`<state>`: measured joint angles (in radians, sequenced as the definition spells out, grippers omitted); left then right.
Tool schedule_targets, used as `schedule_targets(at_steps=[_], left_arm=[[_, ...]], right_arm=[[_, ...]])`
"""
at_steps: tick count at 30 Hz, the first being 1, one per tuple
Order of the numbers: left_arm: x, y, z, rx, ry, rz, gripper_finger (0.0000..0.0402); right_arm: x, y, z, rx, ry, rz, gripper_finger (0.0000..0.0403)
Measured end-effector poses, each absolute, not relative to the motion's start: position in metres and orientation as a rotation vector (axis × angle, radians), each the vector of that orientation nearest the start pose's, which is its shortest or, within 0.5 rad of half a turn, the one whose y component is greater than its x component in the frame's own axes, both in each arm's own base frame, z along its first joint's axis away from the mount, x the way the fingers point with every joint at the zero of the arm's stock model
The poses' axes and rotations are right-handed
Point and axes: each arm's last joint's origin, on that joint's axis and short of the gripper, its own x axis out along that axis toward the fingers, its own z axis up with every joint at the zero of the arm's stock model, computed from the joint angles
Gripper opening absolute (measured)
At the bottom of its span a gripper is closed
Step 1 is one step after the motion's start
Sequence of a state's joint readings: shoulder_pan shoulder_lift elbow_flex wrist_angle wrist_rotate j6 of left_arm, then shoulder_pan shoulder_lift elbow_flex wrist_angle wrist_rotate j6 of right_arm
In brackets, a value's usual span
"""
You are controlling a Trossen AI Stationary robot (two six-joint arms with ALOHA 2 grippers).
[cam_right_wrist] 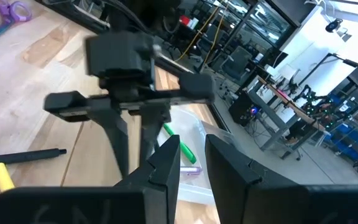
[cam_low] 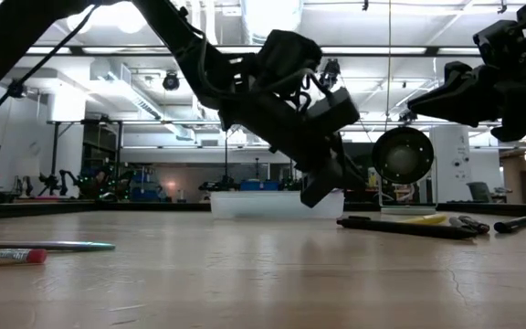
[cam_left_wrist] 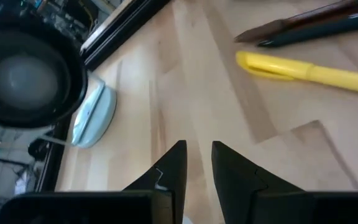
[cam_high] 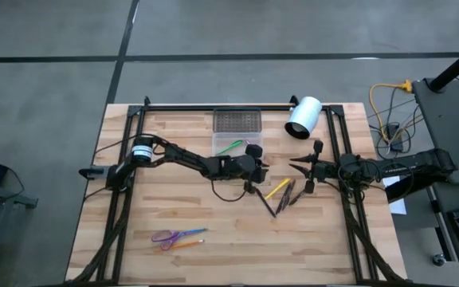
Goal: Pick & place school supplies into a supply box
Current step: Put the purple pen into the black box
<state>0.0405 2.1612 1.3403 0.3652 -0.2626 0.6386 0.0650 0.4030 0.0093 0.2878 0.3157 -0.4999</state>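
Parted slightly and empty, the left gripper (cam_left_wrist: 197, 163) hovers over bare wood; ahead of its fingers the yellow pen (cam_left_wrist: 309, 72) lies crosswise, one end cut off. Right gripper (cam_right_wrist: 191, 155) likewise holds nothing, with the green pen (cam_right_wrist: 179, 142) just beyond its tips in the supply box (cam_high: 236, 132).

The table (cam_high: 213, 247) is pale planked wood, smooth and faintly satiny. The supply box (cam_high: 231, 142) looks like clear glossy plastic. The left gripper's (cam_left_wrist: 197, 163) fingers are matt black, perhaps plastic.

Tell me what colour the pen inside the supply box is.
Green; the pen in the supply box shows best in the high view.
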Motion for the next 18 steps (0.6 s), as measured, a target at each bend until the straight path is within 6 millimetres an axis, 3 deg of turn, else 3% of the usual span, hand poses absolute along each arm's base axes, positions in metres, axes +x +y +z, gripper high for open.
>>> schedule_targets(at_steps=[9, 15, 18], left_arm=[[0.46, 0.039, 0.139, 0.612, 0.578, 0.187, 0.0059], [0.458, 0.043, 0.14, 0.667, 0.637, 0.381, 0.0059], [0.458, 0.043, 0.14, 0.663, 0.633, 0.379, 0.0059]], right_arm=[[0.121, -0.001, 0.158, -0.517, 0.164, -0.219, 0.0068], [0.121, -0.001, 0.158, -0.516, 0.164, -0.22, 0.0068], [0.121, -0.001, 0.159, -0.516, 0.163, -0.219, 0.0068]])
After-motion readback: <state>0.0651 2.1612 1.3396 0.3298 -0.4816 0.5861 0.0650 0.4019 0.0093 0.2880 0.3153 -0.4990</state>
